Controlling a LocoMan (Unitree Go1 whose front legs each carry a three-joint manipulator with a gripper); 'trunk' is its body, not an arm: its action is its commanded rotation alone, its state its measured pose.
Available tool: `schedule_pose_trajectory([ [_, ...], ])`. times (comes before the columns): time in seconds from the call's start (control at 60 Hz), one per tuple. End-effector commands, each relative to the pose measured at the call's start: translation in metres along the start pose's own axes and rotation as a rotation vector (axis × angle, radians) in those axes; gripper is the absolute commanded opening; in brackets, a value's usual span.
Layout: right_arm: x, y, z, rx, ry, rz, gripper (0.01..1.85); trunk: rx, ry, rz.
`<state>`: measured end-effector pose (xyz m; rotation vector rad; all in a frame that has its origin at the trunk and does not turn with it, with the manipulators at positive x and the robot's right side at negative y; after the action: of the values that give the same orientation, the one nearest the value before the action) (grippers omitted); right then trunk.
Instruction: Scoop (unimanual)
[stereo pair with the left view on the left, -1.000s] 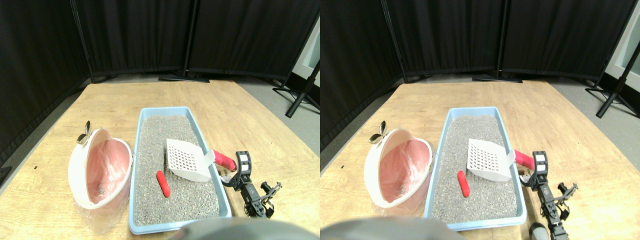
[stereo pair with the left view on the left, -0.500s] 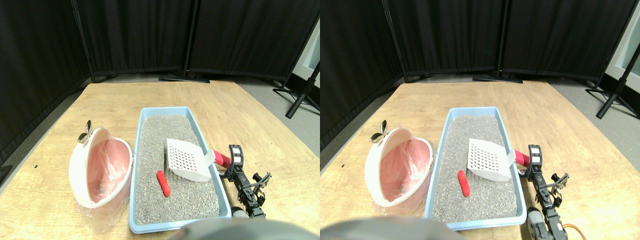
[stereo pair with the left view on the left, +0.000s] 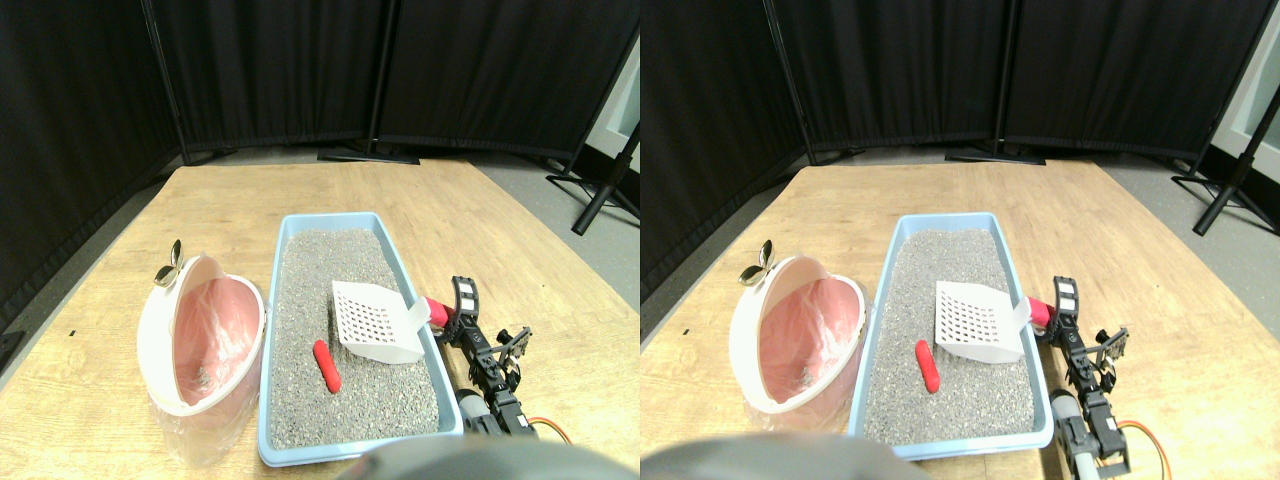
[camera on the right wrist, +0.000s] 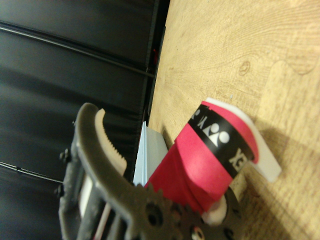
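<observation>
Reaching for the scoop (stereo pair with the left view on the left: 378, 322), propped on the tray (stereo pair with the left view on the left: 290, 458) rim, handle (stereo pair with the left view on the left: 437, 311) outward, the tool (stereo pair with the left view on the left: 455, 312) meets it; clamping can't be told

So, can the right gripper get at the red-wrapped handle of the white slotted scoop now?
Probably yes. The right gripper is already at the red-wrapped handle, which juts over the blue litter tray's rim with nothing between them.

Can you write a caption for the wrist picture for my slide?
The gripper reaches the scoop's red handle, beside the blue tray on the wooden table.
</observation>
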<state>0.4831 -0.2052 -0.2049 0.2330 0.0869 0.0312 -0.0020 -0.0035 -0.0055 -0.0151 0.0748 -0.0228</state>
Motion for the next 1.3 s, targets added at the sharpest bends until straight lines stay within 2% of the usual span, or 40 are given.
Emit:
schedule_pose_trajectory([
  [0.017,0.003,0.0,0.005,0.007,-0.026,0.002,1.04,-0.011,0.008,0.015],
  [0.117,0.003,0.0,0.004,0.008,-0.021,0.002,1.05,-0.012,0.008,0.018],
  [0.217,0.003,0.0,0.003,0.006,-0.029,0.02,0.93,-0.01,0.006,0.019],
  [0.267,0.002,0.001,0.003,-0.011,-0.037,0.04,0.73,-0.01,0.006,0.019],
  [0.283,0.002,0.001,0.003,-0.011,-0.037,0.04,0.73,-0.01,0.006,0.019],
  [0.3,0.002,0.0,0.002,-0.039,-0.053,0.055,0.47,-0.01,0.006,0.019],
  [0.317,0.002,0.0,0.002,-0.039,-0.053,0.055,0.47,-0.01,0.006,0.019],
  [0.333,0.002,0.0,0.002,-0.047,-0.063,0.06,0.31,-0.01,0.006,0.019],
  [0.383,0.002,0.0,0.001,-0.049,-0.084,0.074,0.06,-0.011,0.006,0.021],
  [0.45,0.002,-0.001,0.0,-0.051,-0.108,0.114,0.05,-0.013,0.007,0.022],
  [0.683,0.0,-0.001,0.002,-0.104,-0.125,0.126,0.05,-0.022,0.006,0.025],
  [0.783,-0.001,0.0,0.005,-0.136,-0.153,0.155,0.05,-0.027,0.006,0.027],
  [0.917,-0.004,0.005,0.015,-0.194,-0.169,0.154,0.05,-0.034,0.007,0.028],
  [1.183,-0.001,0.016,0.041,-0.34,-0.262,0.201,0.05,-0.053,0.008,0.04],
  [1.3,0.001,0.018,0.053,-0.41,-0.268,0.197,0.05,-0.06,0.01,0.049],
])
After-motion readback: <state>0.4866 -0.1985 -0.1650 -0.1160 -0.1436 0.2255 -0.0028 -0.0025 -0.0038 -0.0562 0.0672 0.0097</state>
